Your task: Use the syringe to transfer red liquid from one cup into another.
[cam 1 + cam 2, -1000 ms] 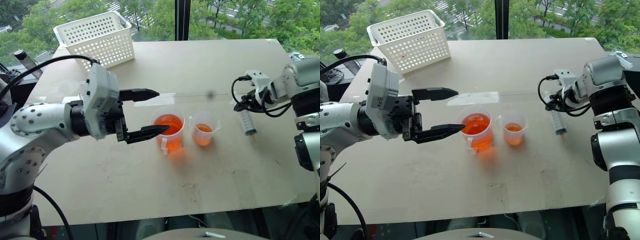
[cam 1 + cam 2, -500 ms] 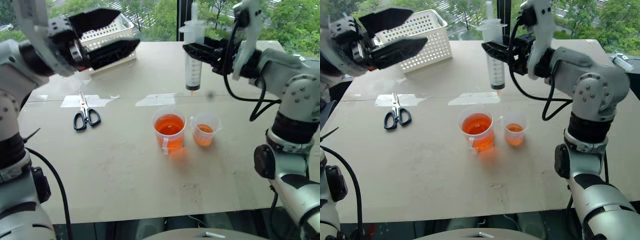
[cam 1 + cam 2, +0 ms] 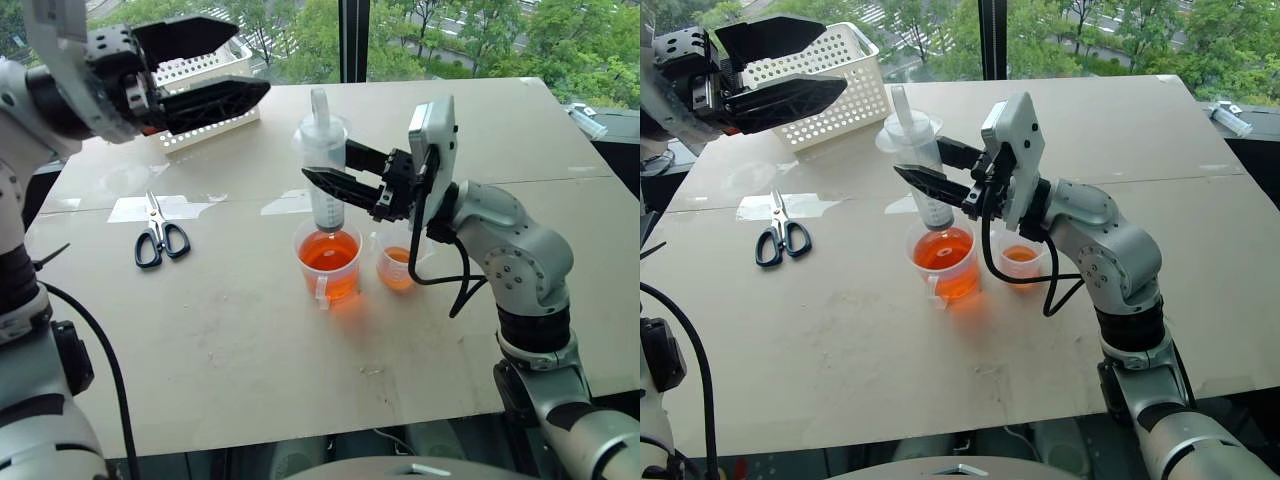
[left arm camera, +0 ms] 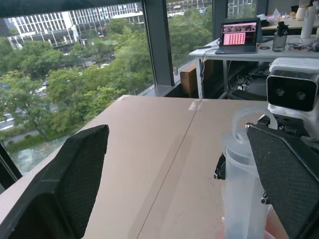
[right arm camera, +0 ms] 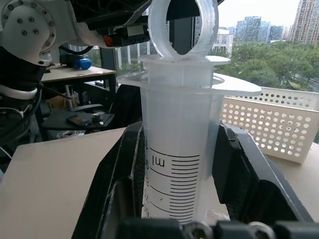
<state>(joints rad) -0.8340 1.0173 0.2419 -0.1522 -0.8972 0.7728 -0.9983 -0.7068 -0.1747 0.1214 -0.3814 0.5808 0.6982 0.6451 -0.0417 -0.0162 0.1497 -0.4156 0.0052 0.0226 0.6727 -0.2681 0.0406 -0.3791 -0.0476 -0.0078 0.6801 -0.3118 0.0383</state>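
Observation:
My right gripper (image 3: 328,166) is shut on the syringe (image 3: 323,135), a clear barrel with printed marks (image 5: 174,169), held upright and slightly tilted. Its tip points down into the mouth of the larger handled cup (image 3: 327,262), which holds red liquid (image 3: 328,250). Whether the tip touches the liquid I cannot tell. The smaller cup (image 3: 398,266) stands just right of it with a little red liquid. My left gripper (image 3: 250,55) is open and empty, raised high at the left, well away from the cups. The left wrist view shows the syringe (image 4: 241,184) beside one finger (image 4: 289,169).
A white perforated basket (image 3: 855,90) sits at the table's far left, behind my left gripper. Black-handled scissors (image 3: 155,235) lie at the left. A small clear object (image 3: 585,118) lies by the table's far right edge. The near half of the table (image 3: 300,380) is bare.
My right gripper lifted the syringe off the table at the right, then carried it left and down over the larger cup. My left gripper rose from beside the cup to high at the left.

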